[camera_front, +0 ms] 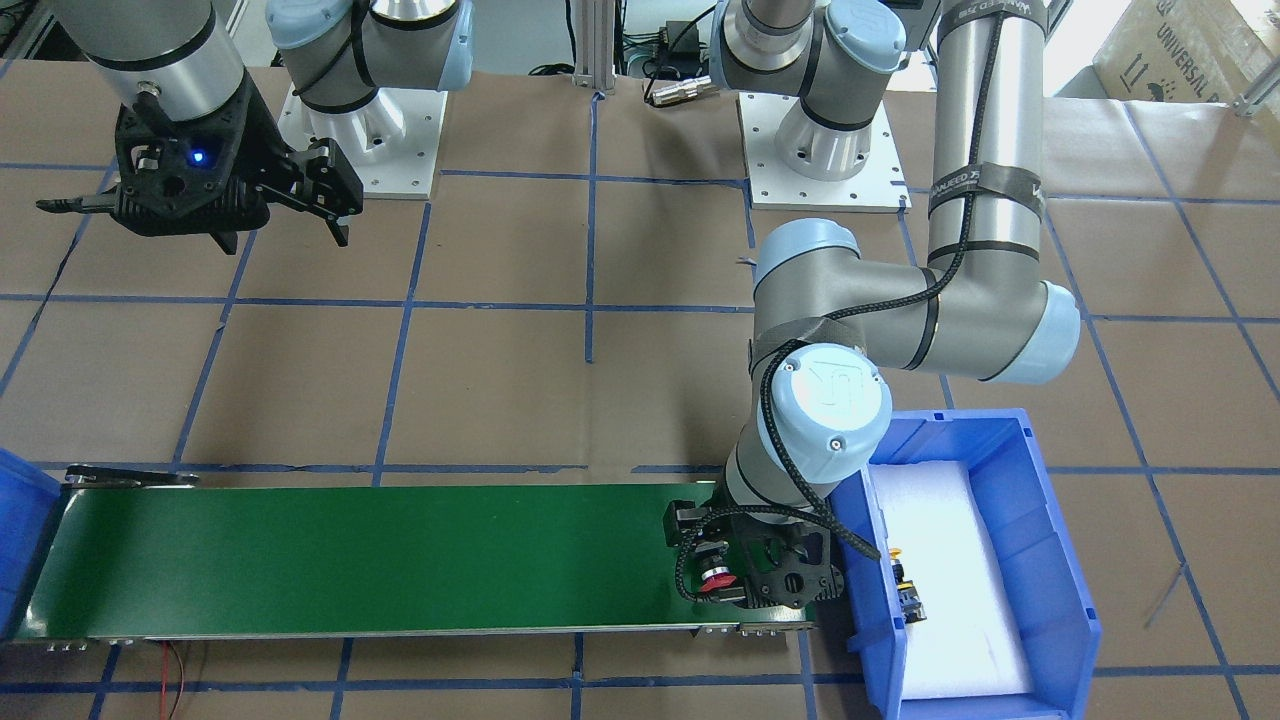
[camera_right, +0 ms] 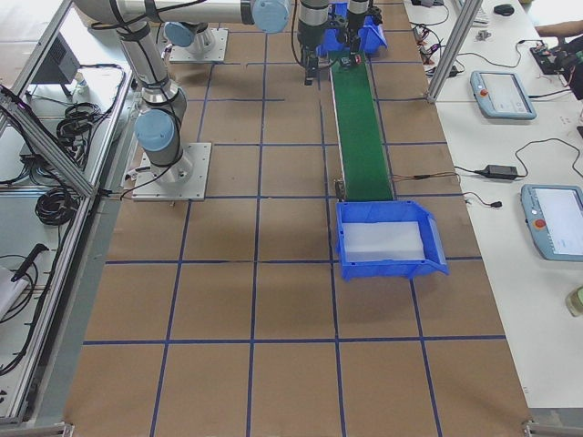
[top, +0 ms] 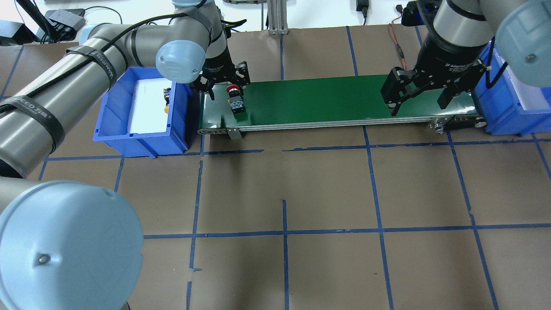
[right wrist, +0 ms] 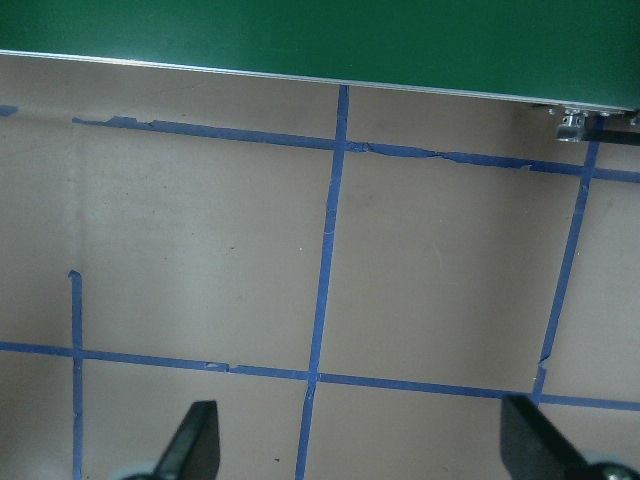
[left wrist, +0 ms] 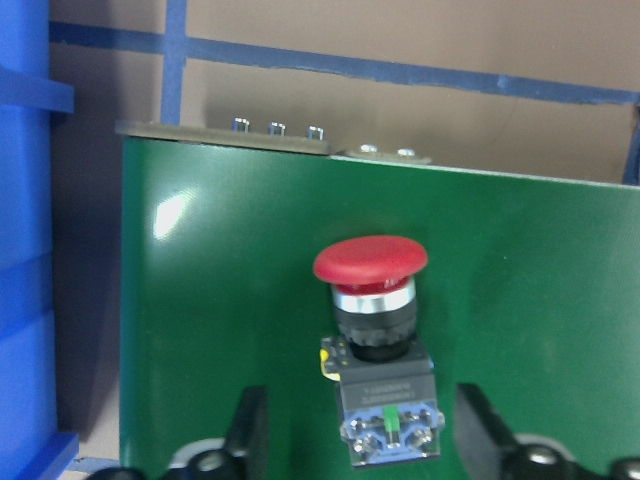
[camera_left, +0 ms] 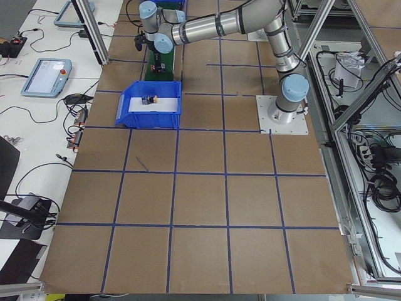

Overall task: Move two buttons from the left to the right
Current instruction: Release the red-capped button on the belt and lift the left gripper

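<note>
Brown papered table point(top: 284, 181), green belt point(top: 323, 99) across it. My left claw point(left wrist: 365, 440) is spread, straddling the red button point(left wrist: 375, 330), which lies on the belt's nine o'clock end, seemingly clear of both fingers. The yellow button point(top: 167, 100) sits in the blue bin point(top: 112, 112) further toward nine o'clock. My right claw point(right wrist: 360, 445) hangs spread near the three o'clock end.

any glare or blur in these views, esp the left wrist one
Left wrist view: white glare patch on the green belt; red button sharp, left gripper soft at the bottom edge. Front-facing view: white foam in the blue bin is blown out.
</note>
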`<state>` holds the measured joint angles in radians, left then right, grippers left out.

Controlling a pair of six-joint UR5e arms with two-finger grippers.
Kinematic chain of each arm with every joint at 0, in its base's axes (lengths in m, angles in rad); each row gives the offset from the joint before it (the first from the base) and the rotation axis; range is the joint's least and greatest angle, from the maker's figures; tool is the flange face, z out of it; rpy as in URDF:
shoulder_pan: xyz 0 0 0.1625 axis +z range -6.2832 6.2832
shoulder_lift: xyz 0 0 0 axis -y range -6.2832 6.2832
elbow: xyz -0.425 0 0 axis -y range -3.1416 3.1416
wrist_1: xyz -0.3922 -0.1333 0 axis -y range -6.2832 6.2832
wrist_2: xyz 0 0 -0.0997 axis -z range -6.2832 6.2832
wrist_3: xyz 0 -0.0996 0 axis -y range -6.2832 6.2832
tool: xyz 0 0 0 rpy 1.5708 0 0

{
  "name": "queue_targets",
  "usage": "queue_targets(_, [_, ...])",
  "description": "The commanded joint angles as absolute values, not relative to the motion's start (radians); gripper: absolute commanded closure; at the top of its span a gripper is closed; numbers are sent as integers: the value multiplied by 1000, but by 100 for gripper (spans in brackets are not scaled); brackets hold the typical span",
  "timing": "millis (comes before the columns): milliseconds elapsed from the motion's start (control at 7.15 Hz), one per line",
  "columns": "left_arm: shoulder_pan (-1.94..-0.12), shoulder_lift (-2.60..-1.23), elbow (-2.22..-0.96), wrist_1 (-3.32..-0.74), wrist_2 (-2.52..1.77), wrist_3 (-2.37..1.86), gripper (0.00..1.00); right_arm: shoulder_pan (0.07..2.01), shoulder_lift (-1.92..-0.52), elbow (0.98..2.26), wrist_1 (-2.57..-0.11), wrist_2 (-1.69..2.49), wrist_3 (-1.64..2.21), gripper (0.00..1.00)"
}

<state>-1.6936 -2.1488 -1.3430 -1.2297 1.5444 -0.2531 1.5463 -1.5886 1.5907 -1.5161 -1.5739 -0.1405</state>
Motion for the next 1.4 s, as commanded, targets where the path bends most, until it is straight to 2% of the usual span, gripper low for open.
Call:
queue_targets(0, [-1623, -2134, -1300, -1239, 1533, -162, 0, 1546, -1589, 1591, -1517, -1574, -141, 0])
queue_targets(280, [-1528, -2120, -1252, -1258, 1523, 5, 0, 1546, -1589, 1591, -1517, -1574, -140, 0])
queue_targets(700, [-1404, -2105, -1265, -1258, 1465, 368, 0, 1546, -1588, 1591, -1517, -1574, -141, 0])
queue_targets(1259, [-1379, -2109, -1278, -1261, 1491, 758, 0, 1546, -1588, 1591, -1517, -1574, -140, 0])
